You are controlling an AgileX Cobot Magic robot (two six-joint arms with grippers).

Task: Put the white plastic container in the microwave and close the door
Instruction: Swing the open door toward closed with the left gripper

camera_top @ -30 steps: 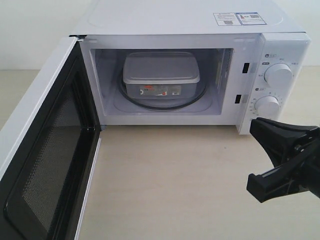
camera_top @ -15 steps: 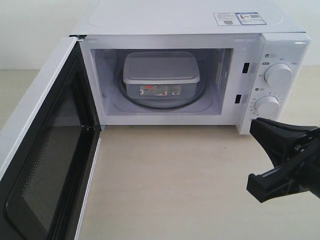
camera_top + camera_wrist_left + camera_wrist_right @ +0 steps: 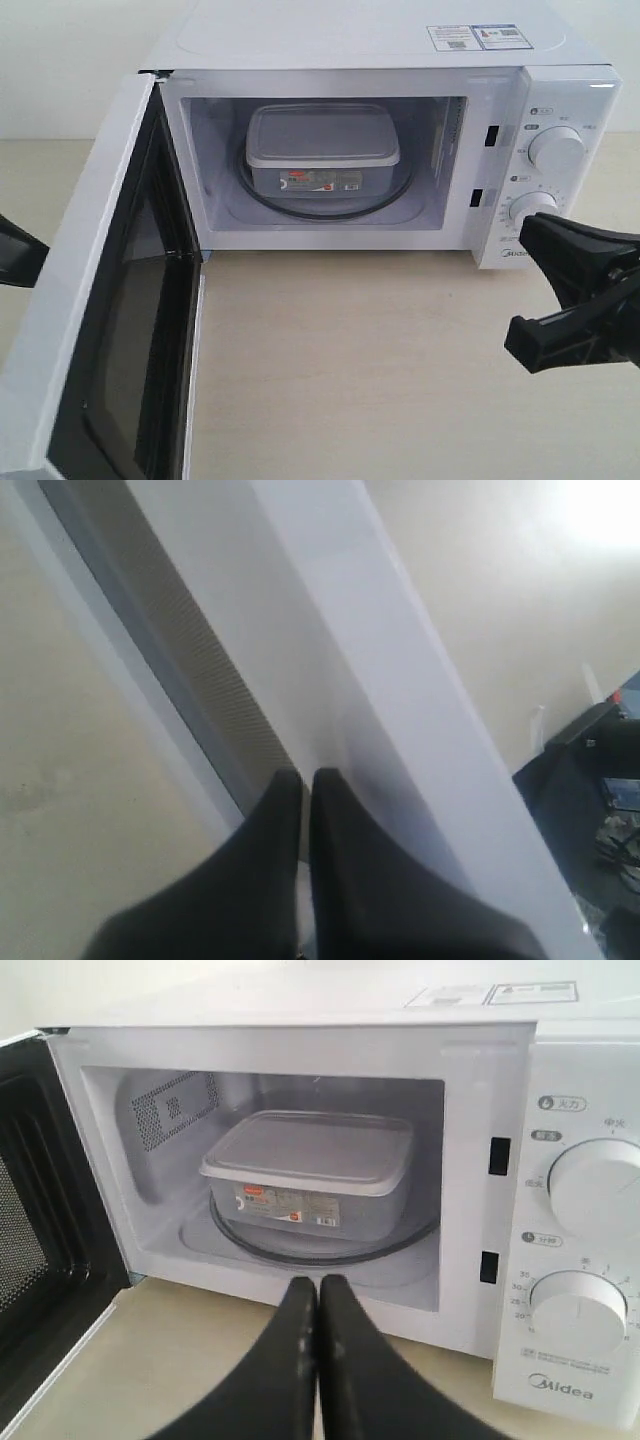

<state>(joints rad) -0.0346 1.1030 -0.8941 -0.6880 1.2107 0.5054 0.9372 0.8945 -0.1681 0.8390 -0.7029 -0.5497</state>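
Note:
The white plastic container [image 3: 322, 150] sits lid on, on the glass turntable inside the microwave [image 3: 560, 95]; the right wrist view shows the container [image 3: 310, 1165] in the cavity too. The door [image 3: 85, 290] stands partly swung in, its black inner face [image 3: 40, 1210] at the cavity's side. My left gripper [image 3: 15, 252] is shut behind the door, its tips [image 3: 305, 778] against the door's white outer face [image 3: 400, 680] beside the dark window. My right gripper [image 3: 575, 295] hangs shut and empty in front of the knobs, its gripper tips [image 3: 318, 1282] apart from the microwave.
Two round knobs [image 3: 556, 150] fill the control panel on the right. A beige tabletop [image 3: 340, 360] lies in front of the microwave, between door and right gripper. Dark clutter [image 3: 590, 800] shows beyond the door in the left wrist view.
The door has swung inward from wide open. My left gripper has come into view at the left edge behind it. The right gripper has drifted slightly right.

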